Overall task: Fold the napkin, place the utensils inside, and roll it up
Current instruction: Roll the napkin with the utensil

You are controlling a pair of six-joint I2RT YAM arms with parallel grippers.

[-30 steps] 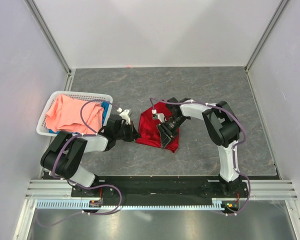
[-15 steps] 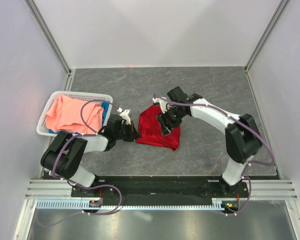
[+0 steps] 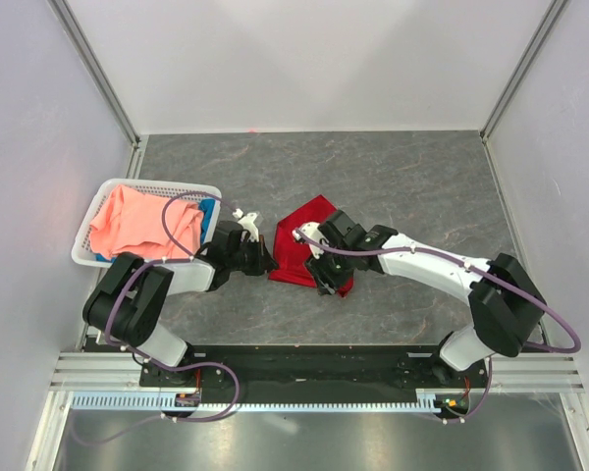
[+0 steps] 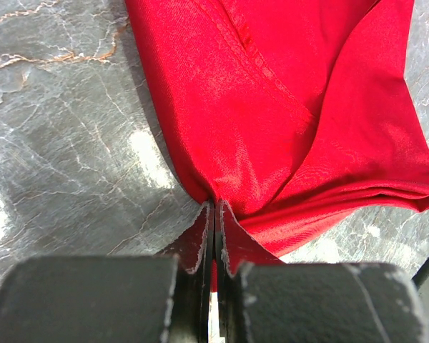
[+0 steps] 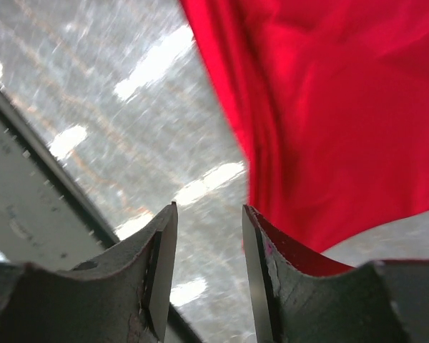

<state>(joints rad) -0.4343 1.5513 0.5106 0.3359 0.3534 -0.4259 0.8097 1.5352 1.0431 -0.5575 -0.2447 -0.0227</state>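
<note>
The deep red soft-fabric napkin (image 3: 296,243) lies loosely folded over itself near the middle of the grey marbled table (image 3: 402,177). It forms a rumpled, roughly triangular heap with one point toward the far side. Seen from the left wrist, a hemmed edge and soft creases run across it, and its layers gather into a narrow bunch at the left corner, pinched between the closed fingers of the left gripper (image 4: 214,218).

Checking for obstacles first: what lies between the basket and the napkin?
In the top view, the left tool lies there, shut on the corner of the napkin nearest the basket.
</note>
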